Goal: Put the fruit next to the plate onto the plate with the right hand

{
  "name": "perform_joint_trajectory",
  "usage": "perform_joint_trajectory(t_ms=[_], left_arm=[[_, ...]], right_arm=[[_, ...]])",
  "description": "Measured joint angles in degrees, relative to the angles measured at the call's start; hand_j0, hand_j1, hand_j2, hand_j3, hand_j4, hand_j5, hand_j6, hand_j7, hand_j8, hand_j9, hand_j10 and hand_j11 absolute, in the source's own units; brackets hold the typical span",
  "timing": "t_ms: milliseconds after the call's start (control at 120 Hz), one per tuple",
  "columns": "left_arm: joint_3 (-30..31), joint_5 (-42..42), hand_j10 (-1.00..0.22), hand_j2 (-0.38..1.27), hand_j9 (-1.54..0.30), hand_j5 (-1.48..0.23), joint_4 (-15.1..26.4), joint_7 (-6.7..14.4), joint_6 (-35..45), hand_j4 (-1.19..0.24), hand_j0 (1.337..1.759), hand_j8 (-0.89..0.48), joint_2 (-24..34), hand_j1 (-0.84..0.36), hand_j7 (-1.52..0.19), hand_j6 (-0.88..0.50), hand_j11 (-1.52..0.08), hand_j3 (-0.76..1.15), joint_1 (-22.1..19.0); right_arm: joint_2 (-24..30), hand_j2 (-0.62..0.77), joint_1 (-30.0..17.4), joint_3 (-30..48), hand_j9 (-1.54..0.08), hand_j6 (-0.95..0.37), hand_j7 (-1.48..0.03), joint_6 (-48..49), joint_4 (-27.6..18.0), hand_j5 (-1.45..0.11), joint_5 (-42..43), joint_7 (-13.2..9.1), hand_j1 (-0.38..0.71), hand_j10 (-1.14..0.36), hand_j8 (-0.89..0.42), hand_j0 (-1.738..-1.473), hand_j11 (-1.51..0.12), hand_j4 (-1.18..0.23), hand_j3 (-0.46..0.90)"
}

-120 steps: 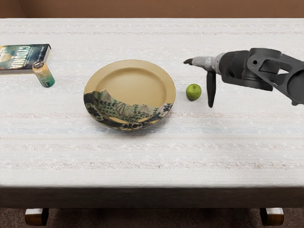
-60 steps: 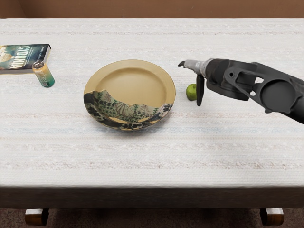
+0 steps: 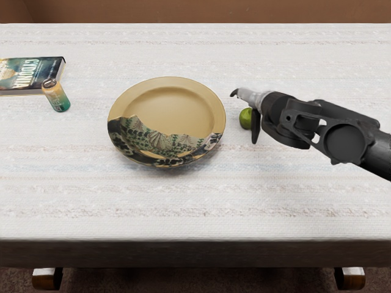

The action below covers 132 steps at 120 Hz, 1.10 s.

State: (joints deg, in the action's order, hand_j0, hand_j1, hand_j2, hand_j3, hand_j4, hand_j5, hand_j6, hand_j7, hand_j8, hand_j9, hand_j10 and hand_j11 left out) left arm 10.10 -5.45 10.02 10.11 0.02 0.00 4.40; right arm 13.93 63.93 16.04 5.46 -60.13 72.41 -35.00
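Right hand point(image 3: 256, 108), dark matte plastic with a grey metal-looking tip, comes in from the right on a bulky black arm. From here I see its fingers point(image 3: 255, 125) spread. One grey digit points left over the fruit. One dark slim digit hangs down in front of the fruit's right side. They are not wrapped round anything. I can't tell if they touch it.

The small round green fruit point(image 3: 244, 117), smooth and glossy, sits on the cloth just beside the plate's right rim. It is half hidden behind the hand.

The round shallow ceramic plate point(image 3: 167, 104) has a mustard-yellow glaze. A dark green and white landscape pattern runs across its near edge.

The wide table point(image 3: 195, 183) is covered in off-white woven cloth with faint ribbed stripes.

Far left there is a flat rectangular paperback book point(image 3: 27, 71) with a dark cover. A small cylindrical can point(image 3: 56, 96), yellow fading to green, stands upright just below the book's right corner.
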Motion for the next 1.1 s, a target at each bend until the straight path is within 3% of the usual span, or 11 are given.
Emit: perform_joint_trajectory(t_ms=[500,1100], left_arm=[[0.0,0.0,0.00,0.00,0.00,0.00,0.0,0.0,0.0,0.00,1.658,0.00,0.0,0.35,0.00,0.00,0.00,0.00,0.0],[0.0,0.0,0.00,0.00,0.00,0.00,0.0,0.0,0.0,0.00,1.658,0.00,0.0,0.35,0.00,0.00,0.00,0.00,0.0]], right_arm=[[-3.4,-0.04,0.5,-0.4,-0.27,-0.21,-0.27,-0.7,7.3,-0.27,0.7,0.0,-0.10,-0.21,-0.21,-1.658,-0.27,-0.21,0.00],[-4.7,-0.05,0.6,-3.6,-0.32,-0.25,-0.32,-2.5,7.6,-0.32,4.0,0.0,-0.05,-0.25,-0.25,-1.658,-0.32,-0.25,0.00]])
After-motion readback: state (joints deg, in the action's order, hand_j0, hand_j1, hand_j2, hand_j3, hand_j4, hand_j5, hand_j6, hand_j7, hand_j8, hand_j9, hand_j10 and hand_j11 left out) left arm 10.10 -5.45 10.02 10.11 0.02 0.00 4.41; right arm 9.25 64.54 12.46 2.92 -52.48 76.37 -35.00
